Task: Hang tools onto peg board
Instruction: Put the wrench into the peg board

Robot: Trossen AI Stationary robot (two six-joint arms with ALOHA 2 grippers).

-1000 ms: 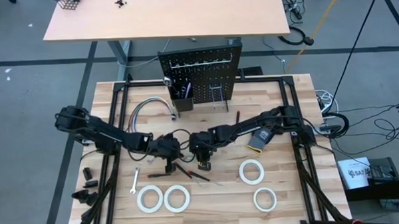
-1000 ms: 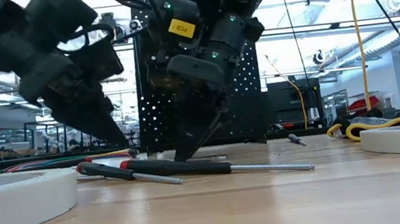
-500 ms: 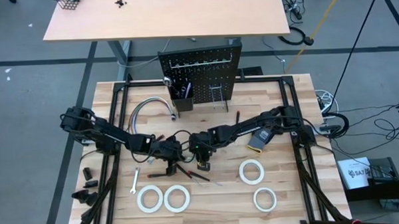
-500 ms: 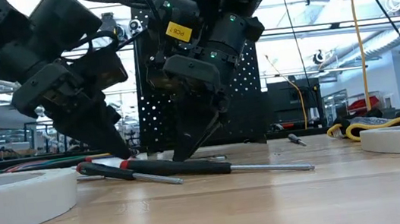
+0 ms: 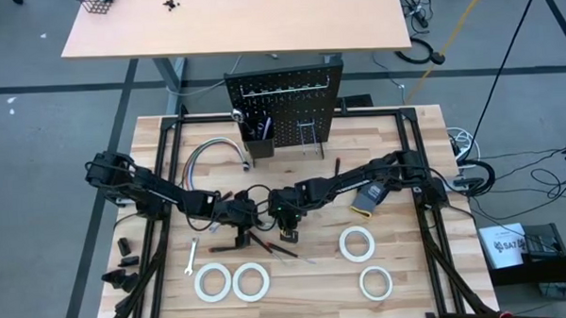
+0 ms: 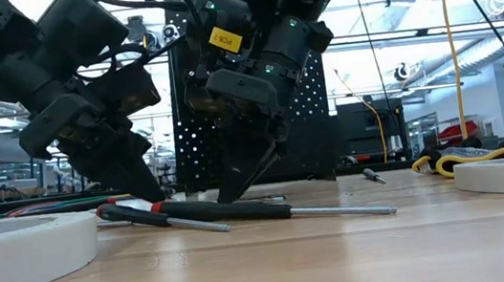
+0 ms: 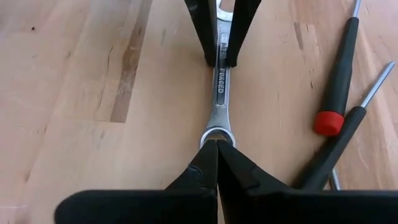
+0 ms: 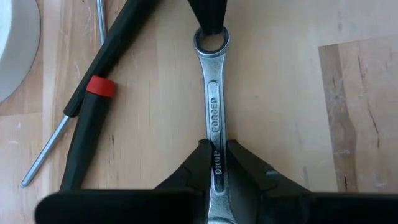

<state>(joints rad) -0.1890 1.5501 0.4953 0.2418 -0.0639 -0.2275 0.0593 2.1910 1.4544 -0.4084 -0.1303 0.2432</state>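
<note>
Lying flat on the wooden tabletop (image 5: pixel 409 268) at its middle, a silver wrench (image 8: pixel 212 118) sits between both arms. The right gripper (image 8: pixel 214 152) pinches its shaft with fingers nearly closed. The left gripper (image 7: pixel 216 149), fully closed and empty, presses its tips at the wrench's ring end. 2 screwdrivers (image 7: pixel 339 81) lie just beside it. The peg board (image 5: pixel 283 110) stands at the table's far edge.
</note>
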